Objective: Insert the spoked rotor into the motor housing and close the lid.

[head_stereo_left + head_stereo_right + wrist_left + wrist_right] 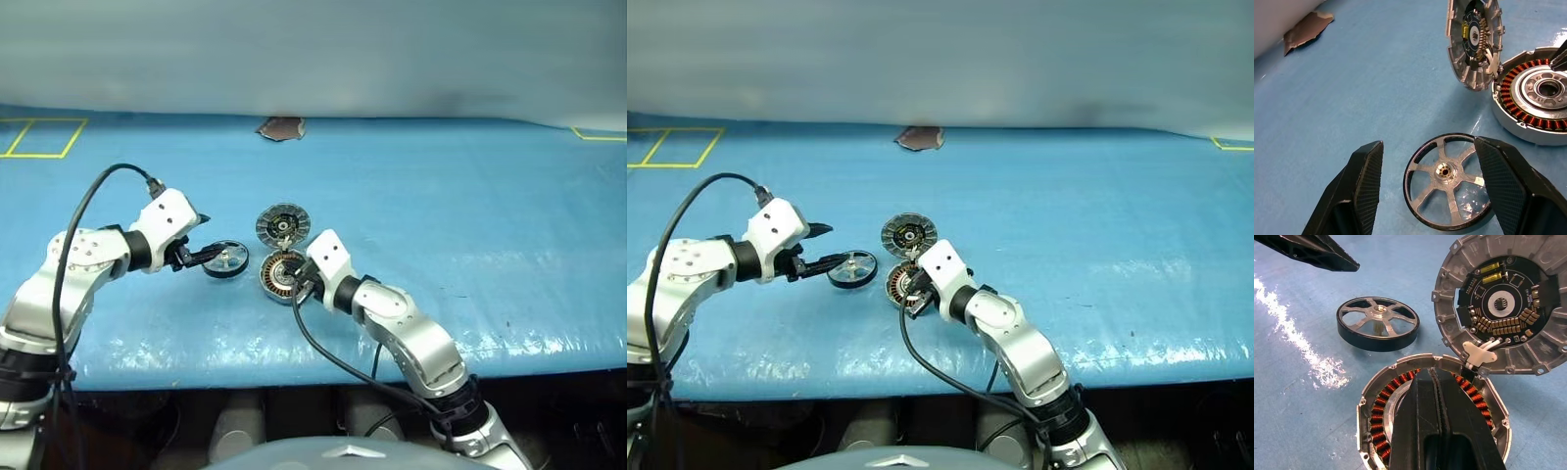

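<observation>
A blue plastic-sheeted worktop (441, 206), marked with yellow tape squares at its far corners, carries a motor laid open for assembly. The spoked rotor (1447, 181) — a flat silver wheel with a dark outer rim, six spokes and a small brass-toned hub — lies flat on the sheet just to the left of the motor housing (1386, 426), whose ring of copper-orange windings faces up. The lid (1498, 308), hinged at the housing's far rim, stands open, showing a dark circuit board. The left gripper (1427, 191) hovers at the rotor, jaws set wide, one finger on each side and neither visibly touching it. The right gripper (1435, 396), jaws closed together, rests over the housing's windings, apparently steadying it. To grasp well, the left jaws should likely settle squarely across the rim before closing — keeping the wheel level for the drop onto the central hub.
</observation>
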You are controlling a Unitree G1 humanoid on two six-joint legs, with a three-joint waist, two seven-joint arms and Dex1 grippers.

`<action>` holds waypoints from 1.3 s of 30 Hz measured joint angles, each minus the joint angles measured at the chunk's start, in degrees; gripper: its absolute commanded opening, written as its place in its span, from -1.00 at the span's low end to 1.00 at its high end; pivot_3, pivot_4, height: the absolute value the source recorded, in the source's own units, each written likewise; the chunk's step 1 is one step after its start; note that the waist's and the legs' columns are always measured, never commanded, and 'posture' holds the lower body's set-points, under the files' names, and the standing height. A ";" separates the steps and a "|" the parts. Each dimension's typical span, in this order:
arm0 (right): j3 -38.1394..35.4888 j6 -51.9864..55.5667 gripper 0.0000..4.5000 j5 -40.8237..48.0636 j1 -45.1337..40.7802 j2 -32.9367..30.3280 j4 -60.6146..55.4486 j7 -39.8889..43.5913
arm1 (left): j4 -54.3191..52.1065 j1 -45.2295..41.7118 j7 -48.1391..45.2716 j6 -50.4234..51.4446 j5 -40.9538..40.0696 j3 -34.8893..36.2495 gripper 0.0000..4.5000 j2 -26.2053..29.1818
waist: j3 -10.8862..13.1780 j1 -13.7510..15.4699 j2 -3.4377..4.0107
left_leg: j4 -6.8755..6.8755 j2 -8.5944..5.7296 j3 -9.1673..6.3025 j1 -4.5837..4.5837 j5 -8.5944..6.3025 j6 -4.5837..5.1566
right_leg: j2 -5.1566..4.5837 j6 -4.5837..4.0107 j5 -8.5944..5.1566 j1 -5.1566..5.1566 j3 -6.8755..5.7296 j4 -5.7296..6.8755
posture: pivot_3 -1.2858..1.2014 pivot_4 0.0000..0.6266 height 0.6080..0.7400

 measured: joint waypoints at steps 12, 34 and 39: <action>0.71 0.35 -1.00 0.57 -1.02 -0.76 0.15 2.50 | 6.12 -15.20 -9.15 2.61 11.56 -15.96 0.43 3.34 | 0.08 -0.05 -0.08 | 0.03 0.01 0.01 -0.02 0.00 0.01 | 0.05 0.02 0.01 0.00 0.04 0.03 | 0.03 -0.52 1.00; 1.79 3.62 -1.00 0.66 -0.95 -2.22 -1.08 3.09 | 11.91 -15.51 -15.00 0.79 20.19 -22.41 0.43 -0.82 | 0.12 -0.11 -0.12 | 0.22 0.01 0.00 -0.02 0.00 0.01 | 0.07 0.09 0.05 0.02 0.08 0.18 | 0.03 -0.52 1.00; 1.78 3.82 -1.00 0.78 -0.94 -2.24 -1.41 2.61 | 11.91 -12.80 -15.02 0.81 20.35 -22.38 0.43 -0.53 | 0.12 -0.07 -0.12 | 0.30 0.01 0.00 -0.02 0.00 0.02 | 0.07 0.08 0.04 0.03 0.08 0.22 | 0.03 -0.52 1.00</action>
